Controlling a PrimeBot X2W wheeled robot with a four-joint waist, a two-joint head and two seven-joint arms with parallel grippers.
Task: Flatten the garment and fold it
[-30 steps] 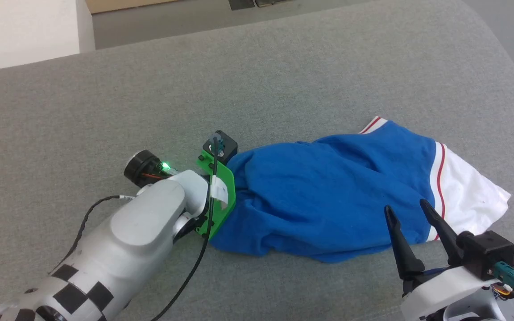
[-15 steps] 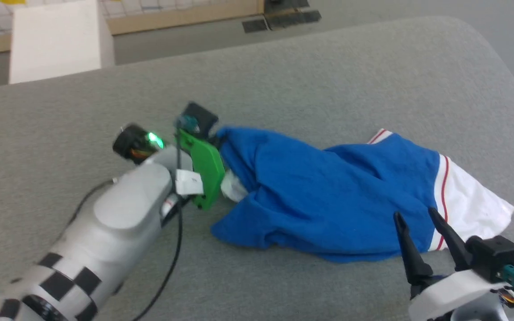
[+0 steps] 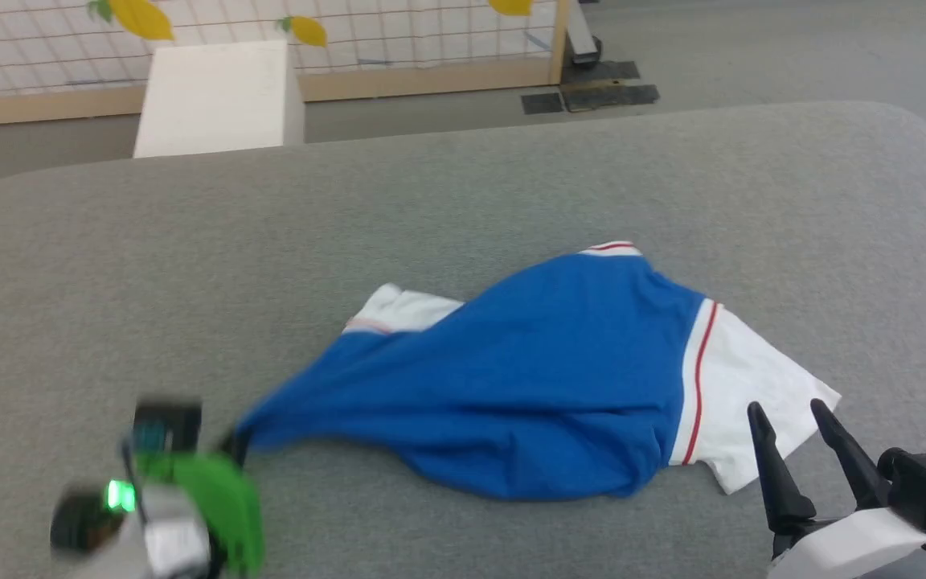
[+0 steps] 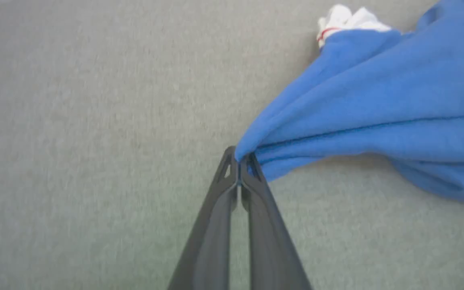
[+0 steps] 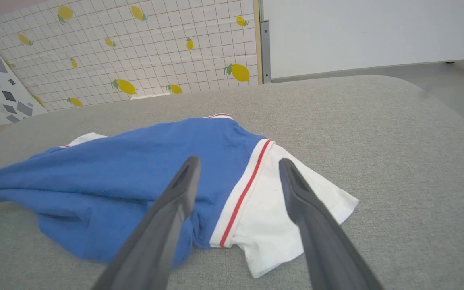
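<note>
Blue jersey knit like this is soft, light and limp, so judge that it will stretch and rope up under a pull rather than slide as a sheet. The jersey T-shirt [image 3: 511,386] lies crumpled on the grey cloth-covered tabletop [image 3: 463,185], plain blue face up, drawn into a taper toward your left side. Your left pincer [image 4: 238,160] is clenched on the very tip of that taper, a small bunched point of blue cloth, low over the tabletop. In the head view it is blurred. The bite looks thin, so a sharp tug could pull the fabric out, and the rough covering will probably drag on the cloth beneath.

Your right pincer [image 5: 239,162] is released, jaws wide apart, grasping nothing. It hovers just beside the near white sleeve [image 3: 752,386] at the shirt's right end, apart from it as far as the views tell. A second white sleeve [image 3: 395,310] peeks from under the blue on the far side.

For a firmer hold, go for doubled or stitched places: a hem corner, or the seam with the red-striped trim [image 3: 696,378] where sleeve meets body. Those should resist stretching better than single-layer blue. Whether the left pincer has hem or a mid-panel fold cannot be told. With two opposite holds, a gentle, even spread should flatten it.
</note>
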